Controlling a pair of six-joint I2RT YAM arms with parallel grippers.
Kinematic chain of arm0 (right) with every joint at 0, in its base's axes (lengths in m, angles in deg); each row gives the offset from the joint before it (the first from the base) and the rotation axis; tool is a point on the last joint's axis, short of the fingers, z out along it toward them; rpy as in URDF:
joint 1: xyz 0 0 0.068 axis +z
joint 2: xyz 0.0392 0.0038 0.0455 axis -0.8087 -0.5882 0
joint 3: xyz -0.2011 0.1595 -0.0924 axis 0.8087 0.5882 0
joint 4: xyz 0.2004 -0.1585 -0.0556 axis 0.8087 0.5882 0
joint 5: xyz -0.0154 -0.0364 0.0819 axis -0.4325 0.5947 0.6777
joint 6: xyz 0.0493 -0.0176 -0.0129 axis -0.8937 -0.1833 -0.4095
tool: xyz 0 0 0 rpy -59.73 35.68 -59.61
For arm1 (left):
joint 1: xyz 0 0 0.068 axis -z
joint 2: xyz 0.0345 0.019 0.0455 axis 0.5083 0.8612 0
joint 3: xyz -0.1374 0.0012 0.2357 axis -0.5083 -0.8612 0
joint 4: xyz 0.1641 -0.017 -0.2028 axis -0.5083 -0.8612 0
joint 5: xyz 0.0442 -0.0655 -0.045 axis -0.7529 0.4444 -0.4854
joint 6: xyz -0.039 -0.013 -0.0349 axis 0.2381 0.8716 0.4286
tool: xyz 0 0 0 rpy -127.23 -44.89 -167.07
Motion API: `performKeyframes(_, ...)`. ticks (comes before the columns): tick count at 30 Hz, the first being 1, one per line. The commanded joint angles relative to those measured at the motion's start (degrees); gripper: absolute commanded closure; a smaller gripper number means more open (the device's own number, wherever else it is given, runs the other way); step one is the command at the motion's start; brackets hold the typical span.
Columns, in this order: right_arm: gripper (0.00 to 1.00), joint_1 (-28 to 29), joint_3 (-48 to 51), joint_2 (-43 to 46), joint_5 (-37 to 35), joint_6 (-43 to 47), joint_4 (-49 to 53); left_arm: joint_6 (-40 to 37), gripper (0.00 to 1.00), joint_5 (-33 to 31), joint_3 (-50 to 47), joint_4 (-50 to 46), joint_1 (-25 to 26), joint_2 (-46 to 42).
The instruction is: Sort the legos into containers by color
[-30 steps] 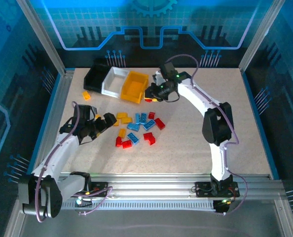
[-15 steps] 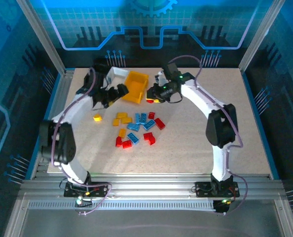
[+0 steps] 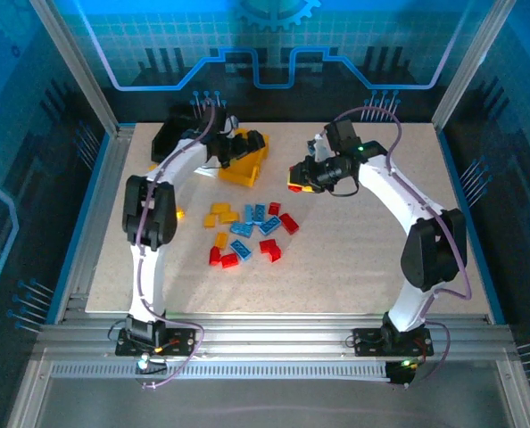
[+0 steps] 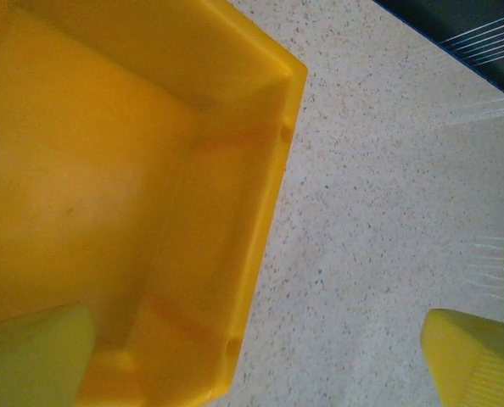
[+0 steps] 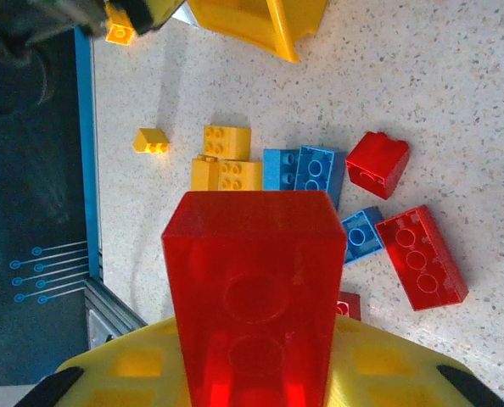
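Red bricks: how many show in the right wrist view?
4. A held brick in the right tool; a square brick beside the blue bricks; a long brick lower right; a sliver behind the tool. More may be hidden.

Top external: mounted high behind the arm bases (image 3: 153, 337), tilted down, the whole table (image 3: 363, 259) taken in from afar.
Left wrist: angled down, very close over the yellow bin (image 4: 108, 170) at frame left.
Right wrist: angled down past a red brick (image 5: 252, 288) onto the loose legos (image 5: 320, 170).
Shared: yellow bin caught by all three; legos by top and right wrist.
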Motion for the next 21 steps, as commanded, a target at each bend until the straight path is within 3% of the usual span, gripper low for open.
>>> performKeyframes(1,0.69,-0.86,-0.03,1.25,1.95,1.65,1.28,-0.81,0.01,0.48,5.86,-3.89,2.28,4.25)
performKeyframes(8,0.69,-3.38,0.69,3.10,2.38,2.07,1.93,1.91,0.01,1.15,10.21,-4.56,7.10,9.70)
performKeyframes(21,0.69,-8.05,14.79,17.70,-0.18,0.35,0.19,11.72,0.01,1.06,14.10,-1.08,17.51,13.73)
